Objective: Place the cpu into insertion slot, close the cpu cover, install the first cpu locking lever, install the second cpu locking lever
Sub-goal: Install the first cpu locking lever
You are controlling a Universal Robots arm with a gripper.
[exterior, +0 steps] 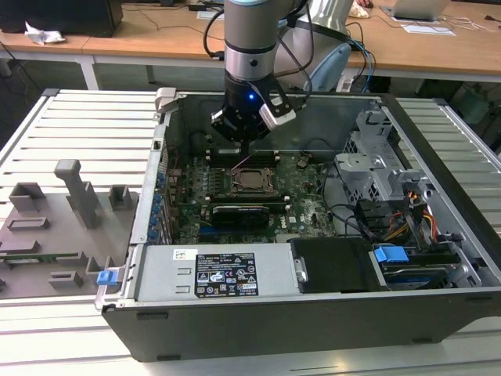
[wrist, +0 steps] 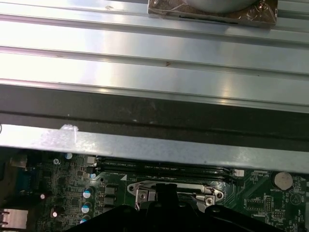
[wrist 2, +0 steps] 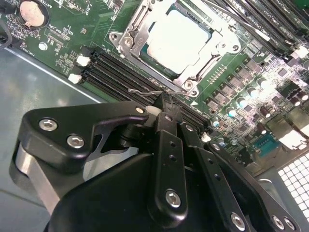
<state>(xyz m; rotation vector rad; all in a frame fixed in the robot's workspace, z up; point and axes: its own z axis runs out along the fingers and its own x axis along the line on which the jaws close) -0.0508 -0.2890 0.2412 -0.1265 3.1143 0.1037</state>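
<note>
The cpu (wrist 2: pixel 178 41) lies seated in the insertion slot (wrist 2: pixel 114 37), just beyond the fingertips, with the cpu cover (wrist 2: pixel 137 29) down around it. It is judged light, rigid and fragile, to be taken by its edges only. The gripper (wrist 2: pixel 165 102) has its fingers together at the locking lever (wrist 2: pixel 145 91).

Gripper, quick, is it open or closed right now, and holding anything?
Gripper: closed, tips at the wire locking lever by the cpu cover; a grip on it cannot be told.
</note>
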